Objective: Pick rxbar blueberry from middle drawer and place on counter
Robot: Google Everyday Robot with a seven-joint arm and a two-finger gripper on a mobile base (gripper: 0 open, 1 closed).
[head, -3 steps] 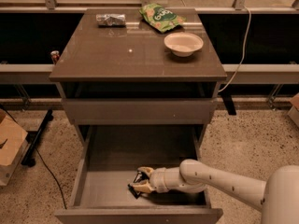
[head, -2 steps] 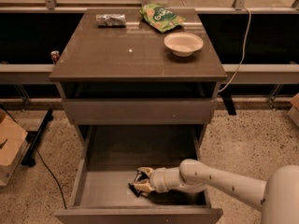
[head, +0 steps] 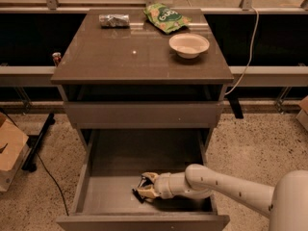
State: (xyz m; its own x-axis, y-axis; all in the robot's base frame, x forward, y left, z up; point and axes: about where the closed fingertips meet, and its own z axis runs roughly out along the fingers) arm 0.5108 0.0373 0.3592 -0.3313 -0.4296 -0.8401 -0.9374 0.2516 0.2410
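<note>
1. The wide, shallow grey-brown middle drawer (head: 111, 196) stands open below the cabinet, showing its smooth grey floor.
2. A white jointed arm (head: 226, 192) reaches into it from about 4 o'clock.
3. Its pale end effector (head: 146, 189) sits low over the drawer floor, near the front edge at about 6 o'clock.
4. The rxbar blueberry (head: 138, 197), a small flat bar in a dark wrapper, lies on the drawer floor right at the tip of the end effector, its dark end showing at the tip's 7 o'clock.
5. I cannot tell whether the end effector is clamped on the bar or only set around it.
6. The flat, glossy grey-brown worktop (head: 120, 57) tops the cabinet.
7. On it, a silver can lies at 11 o'clock.
8. A green snack bag (head: 166, 17) lies at 1 o'clock.
9. A shallow cream bowl (head: 189, 44) stands at 2 o'clock, just below the bag.
</note>
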